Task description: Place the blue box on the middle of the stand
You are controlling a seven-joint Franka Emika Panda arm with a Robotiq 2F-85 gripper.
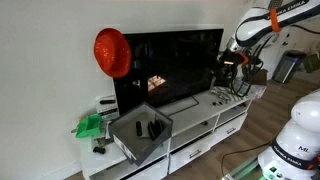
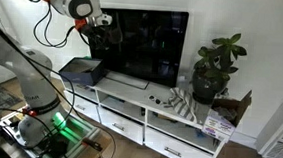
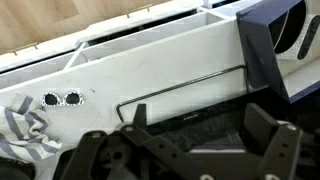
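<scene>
Far left on the stand (image 1: 205, 132): a green thing (image 1: 90, 126). Just to its right, the blue box (image 1: 140, 135), sitting at the left end of the worktop (image 3: 150, 65), dark inside showing, well clear of the middle. Not yet where the task wants it.

Further right, the black TV (image 1: 170, 62), filling the centre of the worktop, with only a strip of white surface in front of its foot. Probably the target spot, judging by the task.

Right again, high in front of the screen in both exterior views, the gripper (image 3: 182, 150). Fingers (image 3: 92, 150) spread apart in the wrist view, nothing between them, well apart from the box.

At the right end of the stand, a striped cloth (image 2: 183, 104) and a potted plant (image 2: 214, 69).

By this showing, none of the task done. Left to do: come down to the box, close on a wall, lift, carry rightward, set down at mid-stand without knocking the TV.
</scene>
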